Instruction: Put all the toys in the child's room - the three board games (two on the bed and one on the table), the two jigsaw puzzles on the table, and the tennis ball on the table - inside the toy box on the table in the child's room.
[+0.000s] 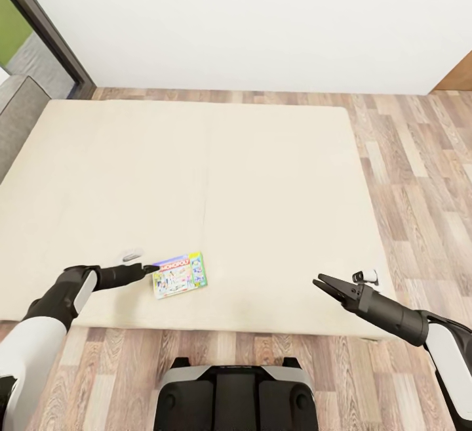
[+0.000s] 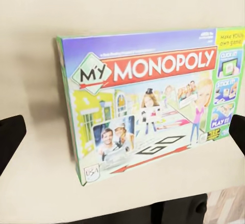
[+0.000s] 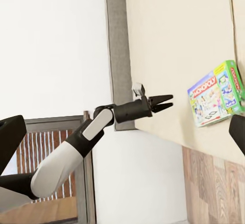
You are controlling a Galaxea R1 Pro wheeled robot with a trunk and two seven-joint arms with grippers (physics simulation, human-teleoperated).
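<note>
Board game on the bed (image 1: 216,175)
The board game (image 1: 179,275) lies flat just beyond the left gripper (image 1: 152,267), whose fingers are parted and empty.

The left gripper (image 3: 166,101), jaws slightly parted, points at a Monopoly board game (image 3: 214,93) lying flat near the beige bed's (image 3: 173,45) near edge.

Beige bed (image 1: 196,175), one board game (image 1: 178,275) flat near its front edge.
</note>
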